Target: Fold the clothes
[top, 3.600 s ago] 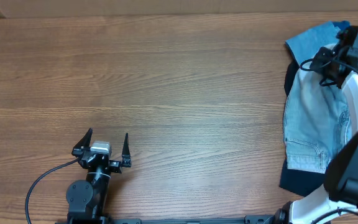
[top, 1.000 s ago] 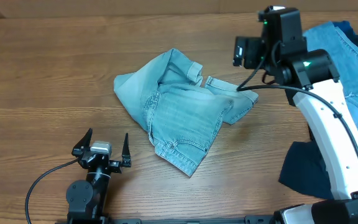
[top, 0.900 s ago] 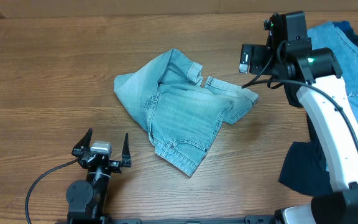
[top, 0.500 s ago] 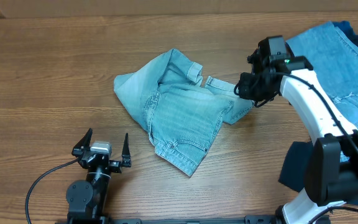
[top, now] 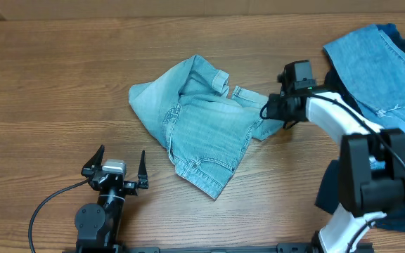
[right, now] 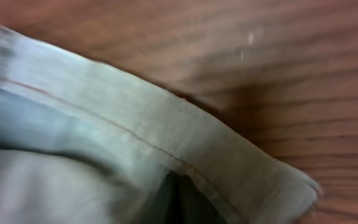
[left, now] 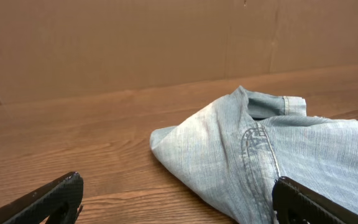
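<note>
- The left gripper [top: 122,151] sits at the near left of the wooden table [top: 55,77]. Its two black fingers point toward the far side and stand wide apart, with nothing between them. A black cable [top: 46,204] loops out from its base toward the near edge.
- In the left wrist view, both finger ends show low in the frame. The pale cloth lies just beyond them, and a brown cardboard wall [left: 135,43] rises behind it.
- The pale denim shorts [top: 202,123] lie crumpled in the middle of the table, to the right of the left gripper, beyond it and clear of it. One rounded fold points left, and the waistband with its stitched pockets points toward the near side. A hemmed strip runs off to the right.
- The right gripper [top: 276,114] is down at the right-hand corner of the shorts. It is fully closed on that edge, though its own body hides the fingertips from above. In the right wrist view, a blurred stitched hem fills the frame, with bare wood past it.
- The white right arm [top: 336,119] curves back from there toward the near right.
- The medium-blue jeans [top: 375,67] are spread at the far right and run off the edge of the frame. They have frayed rips on their right side.
- The dark navy cloth [top: 335,191] lies at the near right, partly under the arm.
</note>
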